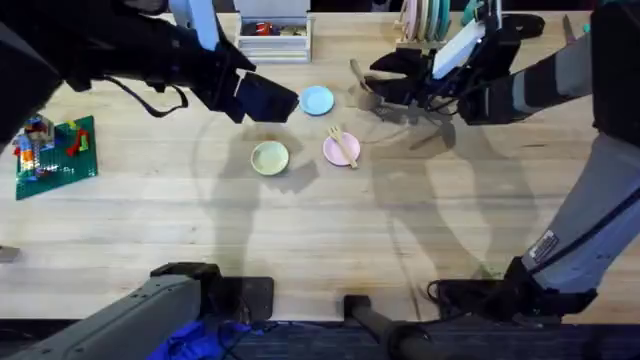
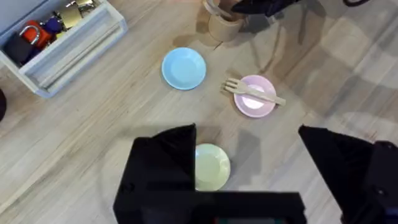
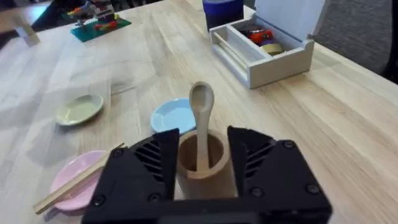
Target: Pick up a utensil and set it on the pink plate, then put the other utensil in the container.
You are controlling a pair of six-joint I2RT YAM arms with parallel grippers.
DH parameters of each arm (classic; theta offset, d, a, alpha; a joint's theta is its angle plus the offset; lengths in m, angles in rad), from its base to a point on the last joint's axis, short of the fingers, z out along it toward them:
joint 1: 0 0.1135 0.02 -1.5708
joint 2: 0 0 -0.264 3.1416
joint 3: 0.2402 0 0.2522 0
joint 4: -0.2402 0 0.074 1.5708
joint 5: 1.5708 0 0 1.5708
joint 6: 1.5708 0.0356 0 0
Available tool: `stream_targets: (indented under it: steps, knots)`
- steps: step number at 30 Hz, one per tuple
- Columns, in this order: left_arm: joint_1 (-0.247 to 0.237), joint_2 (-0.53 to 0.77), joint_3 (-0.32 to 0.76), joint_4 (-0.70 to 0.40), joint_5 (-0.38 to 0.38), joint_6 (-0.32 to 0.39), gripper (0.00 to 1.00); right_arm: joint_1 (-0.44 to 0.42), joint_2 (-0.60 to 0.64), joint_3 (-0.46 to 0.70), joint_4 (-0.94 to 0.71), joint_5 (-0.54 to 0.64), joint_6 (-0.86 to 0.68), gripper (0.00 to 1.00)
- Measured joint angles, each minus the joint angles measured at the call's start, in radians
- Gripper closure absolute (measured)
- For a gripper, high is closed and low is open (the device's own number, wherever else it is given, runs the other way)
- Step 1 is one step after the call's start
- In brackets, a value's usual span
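The pale wooden fork (image 1: pixel 343 146) lies across the pink plate (image 1: pixel 333 153); the left wrist view shows the same fork (image 2: pixel 256 93) and plate (image 2: pixel 252 106). The wooden spoon (image 3: pixel 201 118) stands handle-down in the tan container (image 3: pixel 202 163), its bowl sticking up. My right gripper (image 3: pixel 202 165) is open, one finger on each side of the container, touching neither it nor the spoon. In the overhead view the right gripper (image 1: pixel 382 88) sits at the container (image 1: pixel 368 98). My left gripper (image 1: pixel 278 102) hovers open and holds nothing, tilted toward the yellow-green plate (image 2: pixel 212 167).
A light blue plate (image 1: pixel 317 100) lies between the two grippers. A white tray (image 1: pixel 274 38) of small items stands at the back, with a dark blue cup (image 3: pixel 222 9) by it. A green brick board (image 1: pixel 55 152) lies at the far left.
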Motion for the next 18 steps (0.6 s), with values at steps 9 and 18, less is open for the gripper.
stream_targets:
  steps: [9, 18]
  knots:
    - [0.000, 0.000, 0.000, 0.000, 0.000, 0.000, 0.009, -0.010, 0.000, -0.001, 0.145, 0.000, 0.063, 0.006]
    - [0.000, 0.000, 0.000, 0.000, 0.000, 0.000, 0.009, -0.103, 0.000, -0.001, 0.440, 0.000, 0.394, 0.006]
